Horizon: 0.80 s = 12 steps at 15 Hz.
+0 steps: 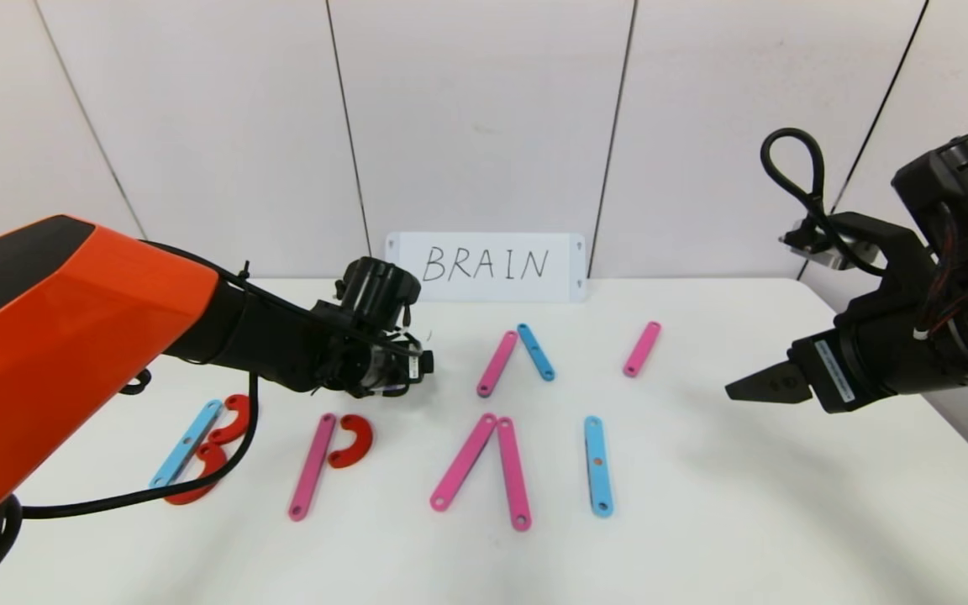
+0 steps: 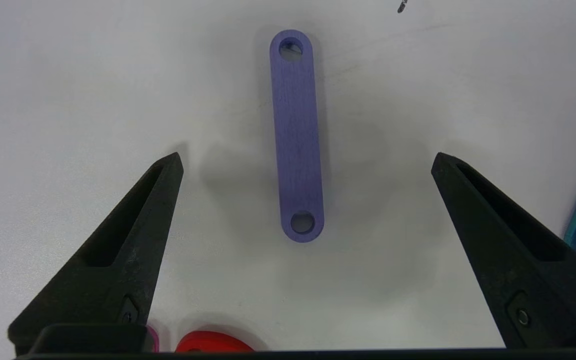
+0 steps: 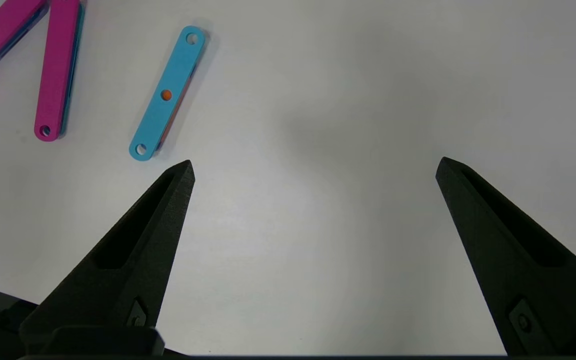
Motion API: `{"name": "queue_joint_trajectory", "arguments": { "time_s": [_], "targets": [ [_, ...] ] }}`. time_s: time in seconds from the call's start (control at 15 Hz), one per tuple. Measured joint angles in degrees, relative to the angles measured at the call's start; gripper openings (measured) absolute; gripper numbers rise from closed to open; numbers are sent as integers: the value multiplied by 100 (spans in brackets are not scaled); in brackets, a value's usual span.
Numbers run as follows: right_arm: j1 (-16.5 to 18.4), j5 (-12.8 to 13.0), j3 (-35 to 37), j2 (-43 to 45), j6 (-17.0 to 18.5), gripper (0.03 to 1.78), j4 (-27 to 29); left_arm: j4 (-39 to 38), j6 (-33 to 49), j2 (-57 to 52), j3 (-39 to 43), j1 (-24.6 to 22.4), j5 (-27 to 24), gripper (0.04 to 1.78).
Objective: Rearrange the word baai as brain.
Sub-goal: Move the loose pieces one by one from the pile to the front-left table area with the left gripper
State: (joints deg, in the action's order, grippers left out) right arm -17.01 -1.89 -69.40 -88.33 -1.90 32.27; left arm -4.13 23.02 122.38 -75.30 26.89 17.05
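A: Where is the left pincer (image 2: 308, 165)?

B: Over the white counter (image 1: 702, 504), pointing down, jaws spread wide and holding nothing. A purple strip (image 2: 296, 135) lies flat on the counter between the two tips, touching neither.

A: And the word (image 1: 383, 445)?

B: In the front row of the counter. A blue strip (image 1: 186, 444) with two red curves (image 1: 215, 454) sits under the orange left arm; then a pink strip (image 1: 313, 466) with one red curve (image 1: 350, 441) beside its top; then two pink strips (image 1: 492, 472) leaning together at the top; then an upright blue strip (image 1: 597, 465). Behind them, a short pink and a blue strip (image 1: 516, 359) form a peak, and a lone pink strip (image 1: 642, 349) lies off to the right.

A: The right pincer (image 1: 757, 388)?

B: Held above the counter's right side, jaws wide apart, empty, well clear of the pieces.

A: The room?

B: Pale panelled wall, with a white card (image 1: 488, 266) reading BRAIN propped against it.
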Motion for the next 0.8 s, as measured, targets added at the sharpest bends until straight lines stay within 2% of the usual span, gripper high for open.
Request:
{"name": "queue_joint_trajectory", "arguments": {
  "time_s": [0.8],
  "targets": [
    [-46,-1,44,2,-5,170,0,-68,-249,101,57,-71,160,174]
  ]
}}
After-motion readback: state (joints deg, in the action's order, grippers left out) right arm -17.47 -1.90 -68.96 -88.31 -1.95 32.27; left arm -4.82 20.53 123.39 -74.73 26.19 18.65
